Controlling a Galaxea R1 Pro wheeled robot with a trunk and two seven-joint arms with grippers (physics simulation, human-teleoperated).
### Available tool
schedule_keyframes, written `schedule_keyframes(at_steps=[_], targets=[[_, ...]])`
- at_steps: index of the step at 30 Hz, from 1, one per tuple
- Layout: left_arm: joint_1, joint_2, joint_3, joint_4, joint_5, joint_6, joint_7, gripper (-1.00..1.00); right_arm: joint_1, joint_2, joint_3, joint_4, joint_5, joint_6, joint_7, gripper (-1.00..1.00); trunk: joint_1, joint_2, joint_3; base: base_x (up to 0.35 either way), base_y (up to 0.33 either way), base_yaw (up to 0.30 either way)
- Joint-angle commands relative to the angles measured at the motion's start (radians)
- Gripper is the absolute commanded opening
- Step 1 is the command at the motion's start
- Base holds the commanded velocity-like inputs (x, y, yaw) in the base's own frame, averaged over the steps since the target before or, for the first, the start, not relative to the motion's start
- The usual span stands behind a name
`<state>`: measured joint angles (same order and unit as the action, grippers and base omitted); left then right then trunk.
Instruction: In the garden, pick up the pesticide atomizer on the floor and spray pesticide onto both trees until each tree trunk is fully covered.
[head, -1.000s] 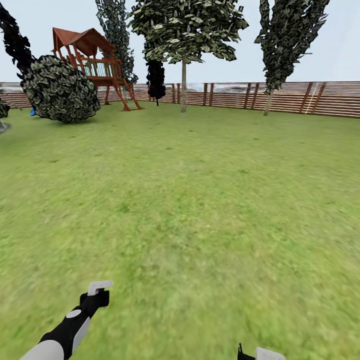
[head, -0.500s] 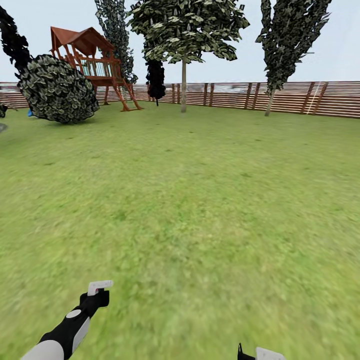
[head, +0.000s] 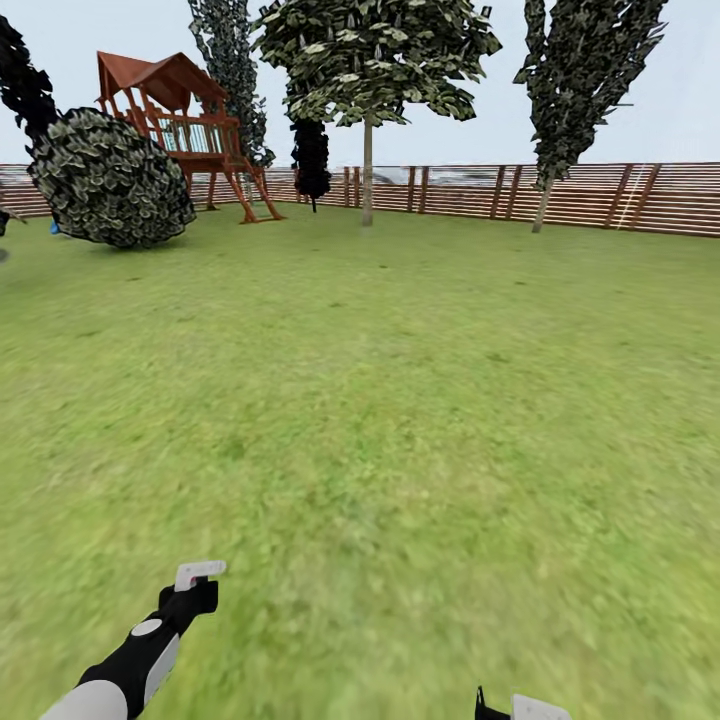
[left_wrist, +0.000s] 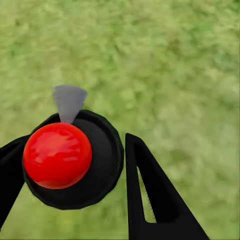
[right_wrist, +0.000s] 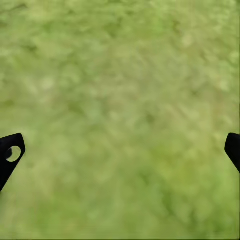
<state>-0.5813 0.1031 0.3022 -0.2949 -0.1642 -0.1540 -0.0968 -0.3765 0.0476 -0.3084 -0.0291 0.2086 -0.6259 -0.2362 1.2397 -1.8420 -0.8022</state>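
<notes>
The pesticide atomizer (left_wrist: 57, 155) shows its round red top and dark body between the black fingers of my left gripper (left_wrist: 74, 145), which is shut on it. In the head view that gripper (head: 190, 597) hangs low at the left over the grass floor (head: 400, 420), with only a speck of the red atomizer showing in it. My right gripper (right_wrist: 122, 150) is open, its fingertips wide apart over bare grass; it peeks in at the head view's lower edge (head: 518, 708). Far ahead by the fence stands a tall tree with a bare straight trunk (head: 367, 175) and a high crown.
A brown slat fence (head: 560, 195) closes the lawn at the back. A round dark bush (head: 110, 178) and a red-brown wooden play tower (head: 180, 120) stand at the far left. Thin-trunked dark cypress-like trees (head: 575, 80) rise along the fence. Open grass stretches ahead.
The whole view has crept slightly, so the bush and play tower sit a little further left: the camera moved. Both arms hold the same pose.
</notes>
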Motion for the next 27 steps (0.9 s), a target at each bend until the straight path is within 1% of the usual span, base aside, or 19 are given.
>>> schedule_keyframes(at_steps=[1,27], targets=[[0.0,0.0,0.0,0.0,0.0,0.0,0.0,-1.0,0.0,0.0,0.0,0.0,0.0,0.0,0.0,1.0,0.0,0.0,0.0,0.34,0.0,0.0],[0.0,0.001,0.0,-0.003,0.0,0.001,0.0,-1.0,0.0,0.0,0.0,0.0,0.0,0.0,0.0,1.0,0.0,0.0,0.0,0.34,0.0,0.0]])
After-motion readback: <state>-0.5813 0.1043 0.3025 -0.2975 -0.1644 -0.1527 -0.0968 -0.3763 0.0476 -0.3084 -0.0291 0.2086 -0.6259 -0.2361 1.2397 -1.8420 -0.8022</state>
